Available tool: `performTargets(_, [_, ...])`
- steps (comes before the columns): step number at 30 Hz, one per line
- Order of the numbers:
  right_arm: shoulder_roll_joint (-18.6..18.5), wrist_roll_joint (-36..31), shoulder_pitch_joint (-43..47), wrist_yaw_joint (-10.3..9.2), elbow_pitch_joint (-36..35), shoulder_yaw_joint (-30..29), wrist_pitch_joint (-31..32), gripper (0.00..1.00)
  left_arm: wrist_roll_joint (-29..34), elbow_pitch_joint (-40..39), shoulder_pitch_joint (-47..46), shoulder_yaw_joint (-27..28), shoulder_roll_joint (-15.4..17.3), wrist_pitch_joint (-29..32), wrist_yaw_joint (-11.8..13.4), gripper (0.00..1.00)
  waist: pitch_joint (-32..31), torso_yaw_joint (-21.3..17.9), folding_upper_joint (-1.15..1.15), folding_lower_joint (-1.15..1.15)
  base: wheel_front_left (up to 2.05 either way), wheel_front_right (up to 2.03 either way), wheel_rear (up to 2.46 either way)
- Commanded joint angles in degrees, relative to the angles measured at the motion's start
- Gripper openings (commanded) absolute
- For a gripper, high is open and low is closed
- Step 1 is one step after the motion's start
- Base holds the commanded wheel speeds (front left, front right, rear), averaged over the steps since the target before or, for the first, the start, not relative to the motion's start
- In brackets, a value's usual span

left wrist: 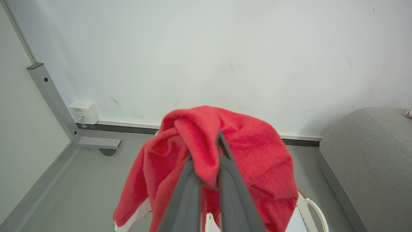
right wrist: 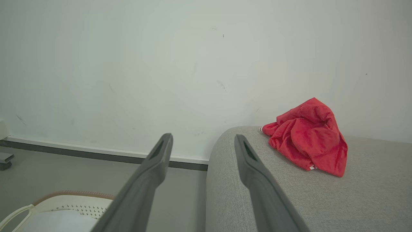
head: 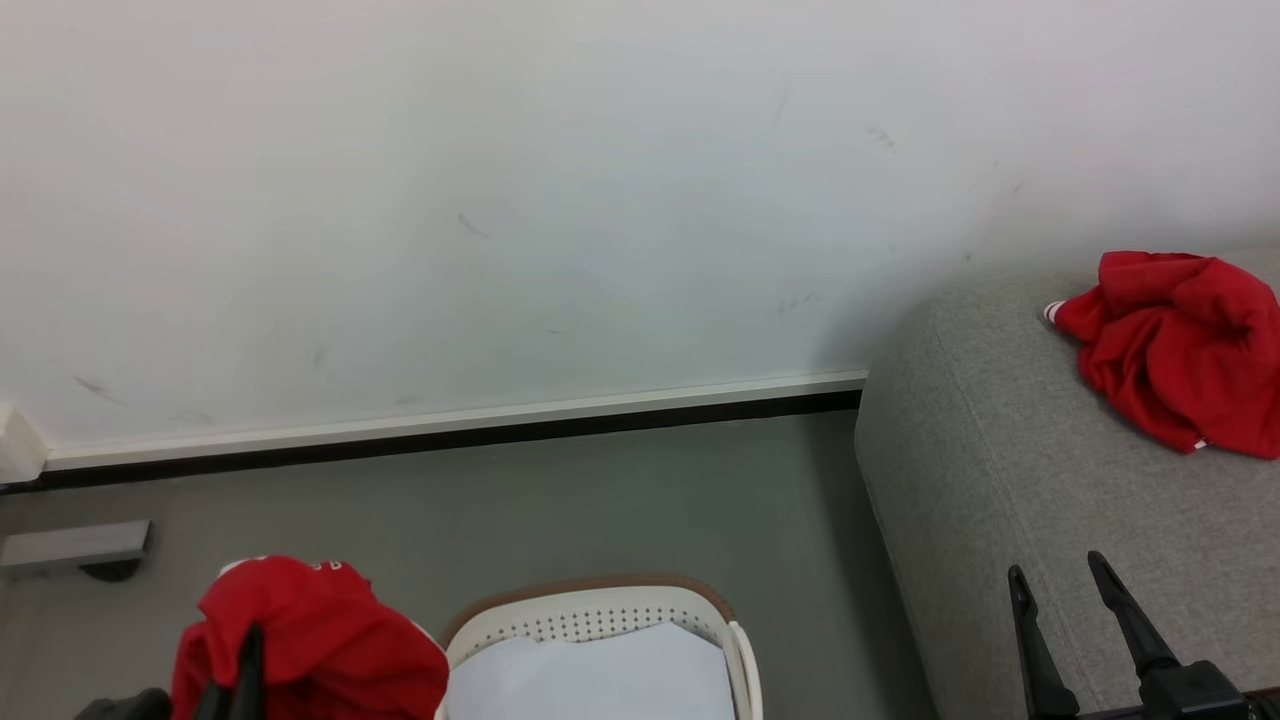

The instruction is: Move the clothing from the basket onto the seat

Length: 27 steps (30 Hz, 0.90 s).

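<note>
A bright red garment hangs bunched from my left gripper, which is shut on it, left of and above the cream basket. A pale white sheet lines the basket. A second red garment lies crumpled on the grey seat near the wall. My right gripper is open with nothing between its fingers, over the seat's near edge.
A white wall with a pale skirting board runs behind the grey floor. A grey metal frame foot and a white wall box stand at the left.
</note>
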Motion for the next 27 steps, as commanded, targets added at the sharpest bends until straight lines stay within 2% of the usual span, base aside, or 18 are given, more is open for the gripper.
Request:
performTargets(1, [-0.1, 0.2, 0.2, -0.15, 0.1, 0.1, 0.1, 1.00, -0.9, -0.4, 0.5, 0.2, 0.5, 0.1, 0.1, 0.00, 0.0, -0.1, 0.00, 0.00, 0.00, 0.00, 0.00])
performTargets(8, [-0.1, 0.3, -0.6, -0.15, -0.8, 1.6, 0.1, 1.00, -0.4, -3.2, -0.2, -0.2, 1.3, 1.1, 0.2, 0.00, 0.0, -0.5, 0.00, 0.00, 0.00, 0.00, 0.00])
performTargets(12, [-0.1, 0.5, -1.9, -0.15, -2.1, 5.5, 0.1, 1.00, 0.4, -6.7, -1.6, -1.5, 1.7, 2.6, -0.4, 0.00, 0.1, -0.8, 0.00, 0.00, 0.00, 0.00, 0.00])
performTargets(20, [-2.2, 4.3, -7.0, -0.15, -3.8, 20.3, 0.1, 1.00, 2.1, -14.4, -6.7, -7.3, 1.3, 7.4, -2.6, 0.00, -0.1, -0.9, 0.00, 0.00, 0.00, 0.00, 0.00])
performTargets(27, [-2.3, 7.5, -12.6, -0.15, -2.8, 31.4, 0.4, 1.00, 4.4, -13.5, -13.2, -14.2, -1.2, 10.3, -5.4, 0.00, 0.0, -1.0, 0.00, 0.00, 0.00, 0.00, 0.00])
